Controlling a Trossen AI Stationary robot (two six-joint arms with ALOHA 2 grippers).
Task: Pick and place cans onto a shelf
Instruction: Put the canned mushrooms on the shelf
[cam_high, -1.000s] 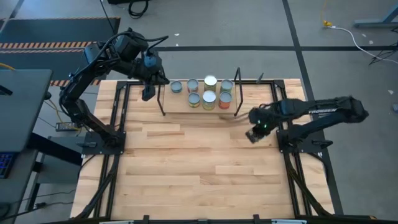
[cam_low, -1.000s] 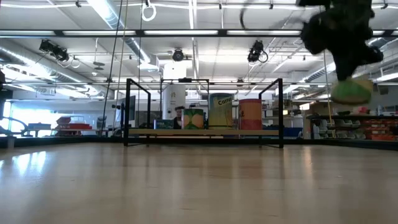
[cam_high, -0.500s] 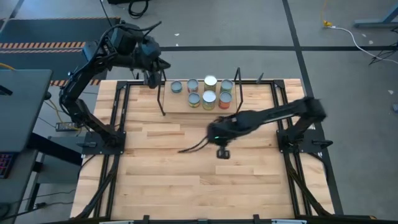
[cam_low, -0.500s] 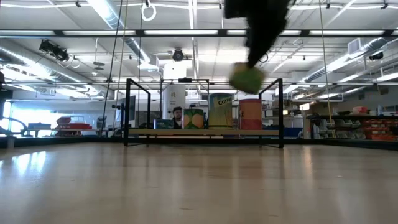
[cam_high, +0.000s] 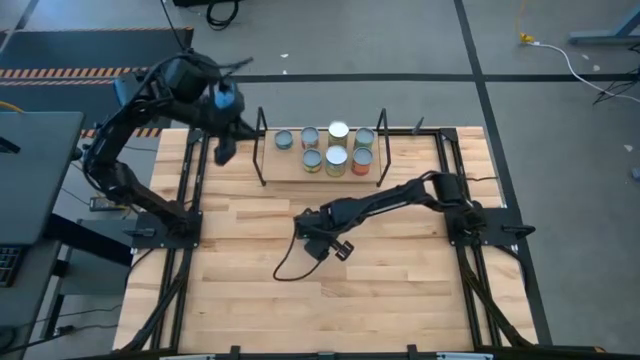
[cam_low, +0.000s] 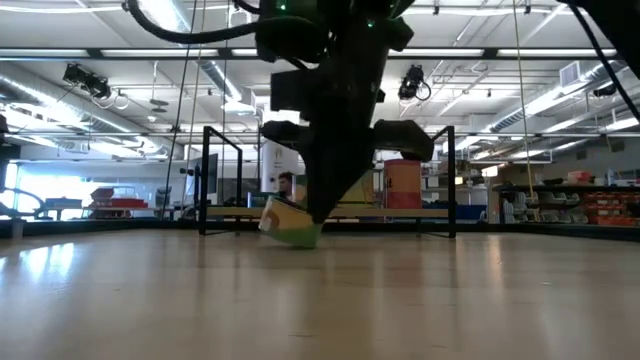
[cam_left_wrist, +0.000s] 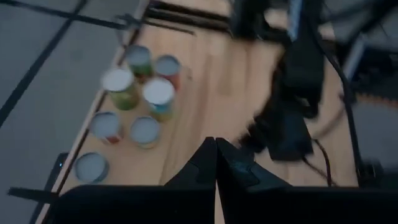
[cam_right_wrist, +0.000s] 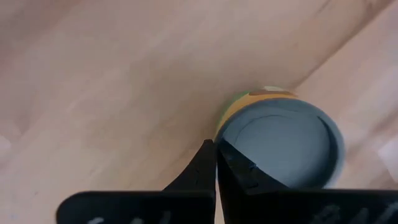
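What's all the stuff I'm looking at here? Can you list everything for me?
cans: seven, silver lids, green, yellow and orange labels, standing in a cluster on the shelf
tilted can: one, green and yellow label, grey lid, on the tabletop right under the right gripper
shelf: one, light wood board with black end frames, at the table's far edge
table: one, light wood with black rails
cable: one, black, looping over the table near the right gripper
left gripper: one, dark, jaws shut, raised beside the shelf's left end
right gripper: one, dark, low over the table's middle
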